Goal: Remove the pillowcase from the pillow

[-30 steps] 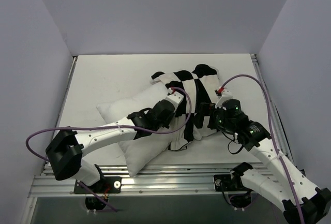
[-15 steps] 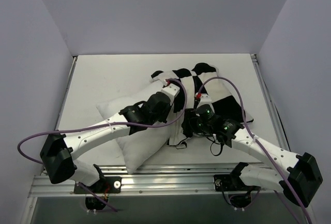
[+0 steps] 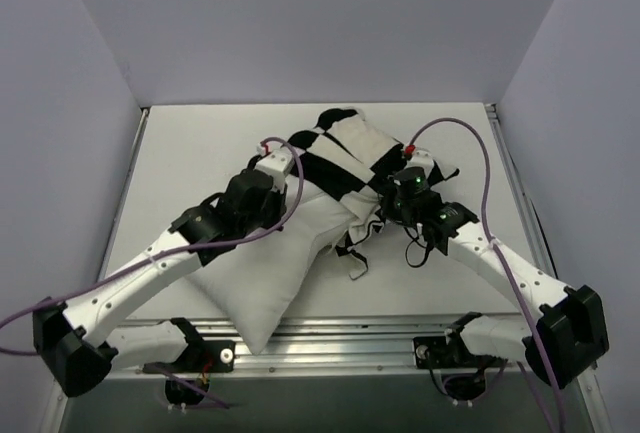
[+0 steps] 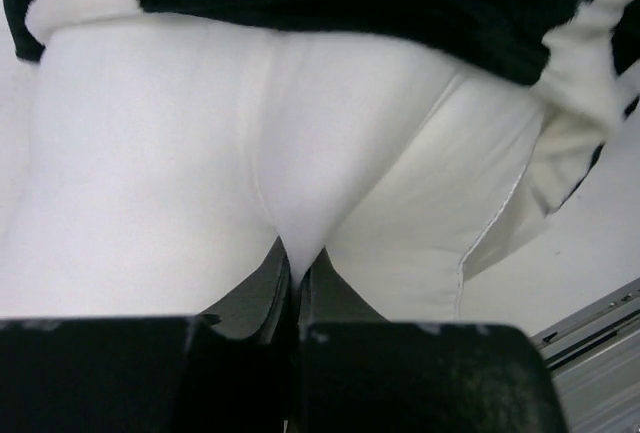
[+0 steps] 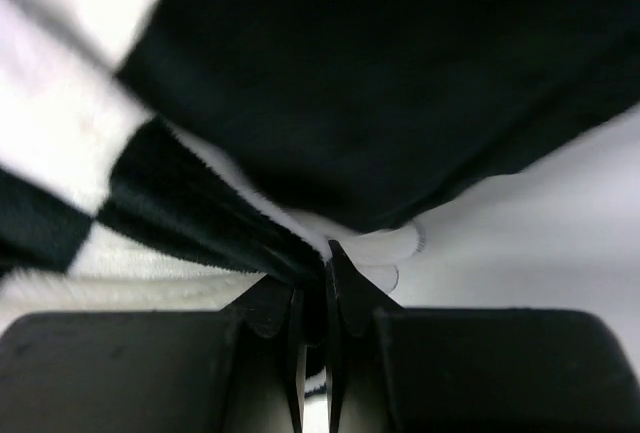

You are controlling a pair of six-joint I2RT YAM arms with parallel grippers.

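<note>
The plain white pillow [image 3: 270, 273] lies at a slant across the middle of the table, its far end still inside the black and white checked pillowcase [image 3: 330, 165]. My left gripper [image 3: 283, 160] is shut on a pinch of the pillow's white fabric [image 4: 150, 153] just below the pillowcase's black edge [image 4: 380, 3]. In the left wrist view the left gripper [image 4: 297, 268] has its jaws pressed together on that fold. My right gripper [image 3: 385, 208] is shut on the pillowcase's open hem. The right wrist view shows the right gripper [image 5: 318, 273] clamping that checked cloth [image 5: 380, 83].
The white table [image 3: 200, 143] is walled in on the left, the back and the right. An aluminium rail [image 3: 330, 338] runs along the near edge by the arm bases. Purple cables [image 3: 460, 128] loop over both arms.
The right gripper has shut on the pillowcase's hem and moved back and right. The left arm has drawn the pillow to the left, baring more white pillow.
</note>
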